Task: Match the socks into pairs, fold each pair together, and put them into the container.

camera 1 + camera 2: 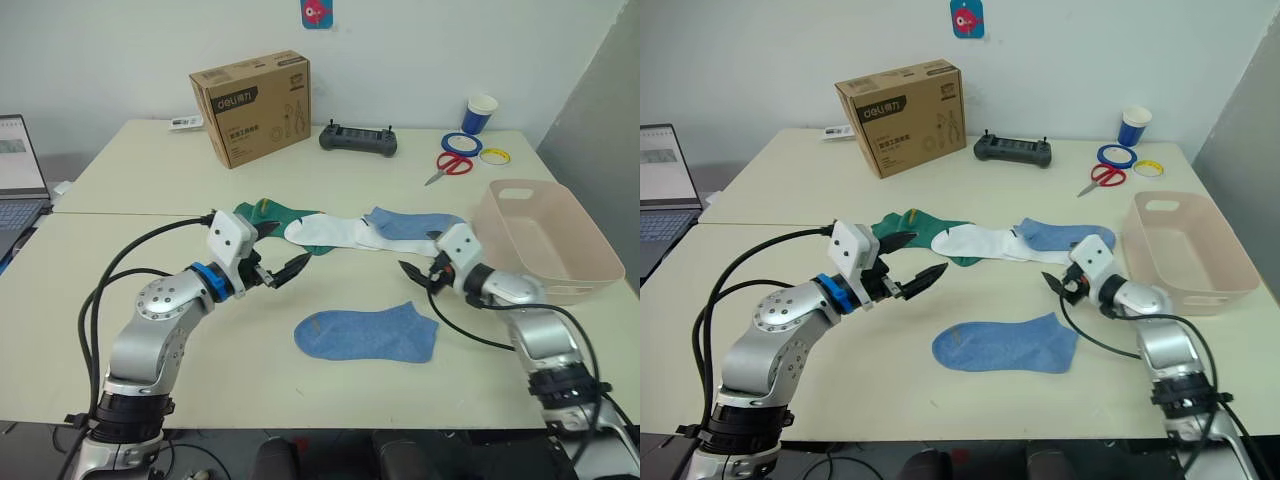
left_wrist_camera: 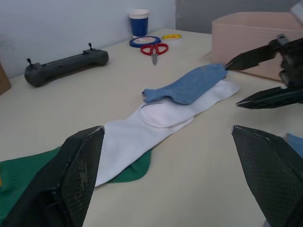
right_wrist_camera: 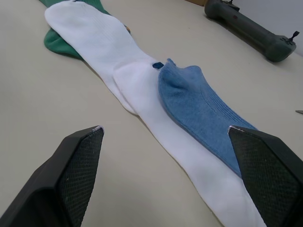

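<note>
One light blue sock (image 1: 367,333) lies flat alone on the table near the front. Behind it a row of overlapping socks stretches across: a dark green sock (image 1: 270,213) at the left, white socks (image 1: 325,232) in the middle, and a second light blue sock (image 1: 415,224) on top at the right. The pink-beige container (image 1: 540,265) stands at the right with nothing showing inside. My left gripper (image 1: 287,250) hovers open just in front of the green and white socks. My right gripper (image 1: 422,255) is open by the right end of the row, holding nothing.
A brown cardboard box (image 1: 252,107), a black controller (image 1: 358,140), red scissors (image 1: 452,165), tape rolls (image 1: 462,143) and a blue cup (image 1: 480,113) sit along the back. A laptop (image 1: 20,180) is at the far left.
</note>
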{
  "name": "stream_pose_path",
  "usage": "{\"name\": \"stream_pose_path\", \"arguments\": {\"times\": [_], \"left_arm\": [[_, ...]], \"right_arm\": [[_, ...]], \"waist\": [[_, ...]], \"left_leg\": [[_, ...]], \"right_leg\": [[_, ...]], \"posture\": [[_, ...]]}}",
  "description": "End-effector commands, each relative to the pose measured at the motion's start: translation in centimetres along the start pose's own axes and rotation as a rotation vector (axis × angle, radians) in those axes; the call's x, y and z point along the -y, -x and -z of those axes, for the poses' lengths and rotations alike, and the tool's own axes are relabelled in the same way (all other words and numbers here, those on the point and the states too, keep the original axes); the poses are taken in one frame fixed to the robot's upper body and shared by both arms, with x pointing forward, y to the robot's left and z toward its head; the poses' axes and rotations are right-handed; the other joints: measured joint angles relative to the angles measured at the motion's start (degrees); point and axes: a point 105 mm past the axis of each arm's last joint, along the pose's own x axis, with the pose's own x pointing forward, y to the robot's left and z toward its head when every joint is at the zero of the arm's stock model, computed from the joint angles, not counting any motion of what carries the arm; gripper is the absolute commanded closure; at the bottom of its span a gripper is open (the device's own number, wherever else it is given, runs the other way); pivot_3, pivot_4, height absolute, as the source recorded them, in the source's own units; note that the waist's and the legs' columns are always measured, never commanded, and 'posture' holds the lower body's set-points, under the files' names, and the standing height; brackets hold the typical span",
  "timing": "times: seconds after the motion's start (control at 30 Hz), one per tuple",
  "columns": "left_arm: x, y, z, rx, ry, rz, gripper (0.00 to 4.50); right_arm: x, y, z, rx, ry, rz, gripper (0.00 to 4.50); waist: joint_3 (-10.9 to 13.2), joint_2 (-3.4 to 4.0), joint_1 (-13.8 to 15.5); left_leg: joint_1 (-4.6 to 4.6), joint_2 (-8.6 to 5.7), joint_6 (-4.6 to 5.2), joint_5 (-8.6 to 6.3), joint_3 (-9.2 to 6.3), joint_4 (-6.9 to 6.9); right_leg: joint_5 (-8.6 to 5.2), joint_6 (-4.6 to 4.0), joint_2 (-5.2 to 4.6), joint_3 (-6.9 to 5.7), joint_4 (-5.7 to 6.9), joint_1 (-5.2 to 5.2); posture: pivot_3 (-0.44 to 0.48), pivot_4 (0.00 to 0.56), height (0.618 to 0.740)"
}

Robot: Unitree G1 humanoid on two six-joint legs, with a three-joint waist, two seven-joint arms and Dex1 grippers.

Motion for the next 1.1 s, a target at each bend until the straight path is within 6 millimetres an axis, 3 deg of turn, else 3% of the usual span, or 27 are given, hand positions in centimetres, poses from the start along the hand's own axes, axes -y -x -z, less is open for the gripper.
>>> {"name": "stream_pose_path", "arguments": {"times": [0.03, 0.23, 0.5, 0.63, 0.97, 1.1], "left_arm": [[0.3, -0.6, -2.5, 0.08, -0.024, 0.007, 0.04], [0.3, -1.3, -2.9, 0.093, -0.029, -0.004, 0.04], [0.6, -1.4, -3.0, 0.098, -0.025, -0.002, 0.04], [0.6, -1.5, -2.9, 0.095, -0.023, 0.0, 0.0], [0.9, -1.5, -2.9, 0.094, -0.026, 0.001, 0.0], [0.8, -1.5, -2.9, 0.09, -0.028, -0.002, 0.0]], "right_arm": [[1.2, -1.8, -1.6, 0.063, 0.034, 0.062, 0.0], [1.4, -4.3, -1.2, 0.049, 0.0, 0.075, 0.0], [2.2, -5.4, -0.5, 0.028, -0.047, 0.113, 0.0], [2.0, -6.0, -0.7, 0.034, -0.051, 0.111, 0.95], [1.8, -6.2, -0.5, 0.027, -0.047, 0.087, 4.49], [1.5, -6.0, -0.5, 0.034, -0.044, 0.064, 4.49]], "waist": [[0.0, 0.0, 0.06], [0.0, 0.0, 0.03], [0.02, 0.02, 0.0], [0.02, 0.03, -0.17], [0.02, 0.03, -0.14], [0.02, 0.03, -0.14]], "left_leg": [[-0.03, 0.0, 0.0, 0.0, 0.0, 0.0], [-0.08, -0.01, 0.0, 0.0, 0.0, 0.03], [-0.12, -0.01, 0.0, 0.0, -0.01, 0.02], [-0.1, 0.0, 0.0, 0.0, -0.02, 0.02], [-0.11, 0.0, -0.01, 0.0, -0.03, 0.02], [-0.11, 0.0, -0.01, 0.0, -0.03, 0.02]], "right_leg": [[0.01, -0.02, 0.0, -0.02, 0.0, -0.01], [0.02, -0.03, -0.02, -0.03, -0.01, -0.03], [0.05, -0.08, -0.03, -0.04, -0.02, -0.03], [0.05, -0.08, -0.02, -0.05, 0.01, -0.04], [0.05, -0.08, -0.03, -0.06, 0.01, -0.04], [0.05, -0.08, -0.03, -0.05, 0.01, -0.04]], "posture": [[0.0, 0.15, 0.74], [0.0, 0.15, 0.74], [0.0, 0.15, 0.74], [0.0, 0.15, 0.74], [0.0, 0.15, 0.74], [0.0, 0.15, 0.74]]}}
